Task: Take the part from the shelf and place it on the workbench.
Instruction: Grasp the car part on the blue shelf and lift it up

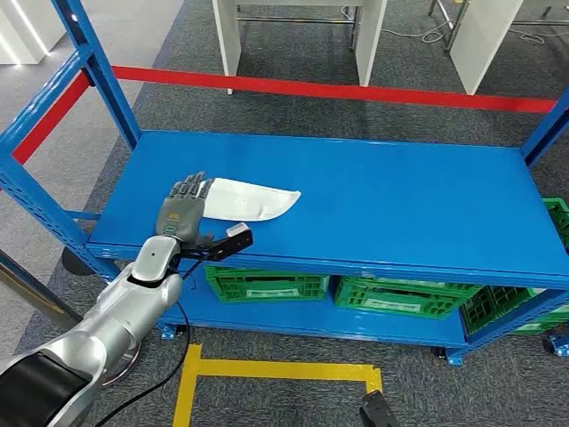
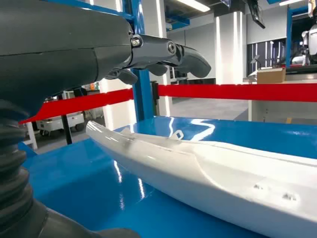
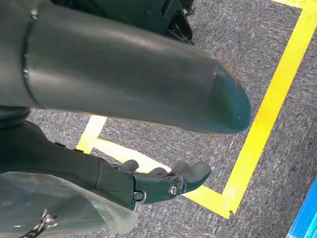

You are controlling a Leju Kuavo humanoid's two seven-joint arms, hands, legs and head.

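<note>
Reach step: your left hand (image 1: pixel 182 210) hovers over the part's (image 1: pixel 250 200) near end on shelf (image 1: pixel 403 196), fingers apart, nothing held. Next: lower & close.

Grey carpet floor (image 1: pixel 322 107) around a blue shelf (image 1: pixel 403 205): red tape (image 1: pixel 335 91) behind it, yellow tape (image 1: pixel 268 369) before it, green crates (image 1: pixel 265 286) beneath.

Factory floor — blue steel shelving (image 1: pixel 322 196), green parts crates (image 1: pixel 268 286), yellow floor tape (image 1: pixel 268 369)
</note>
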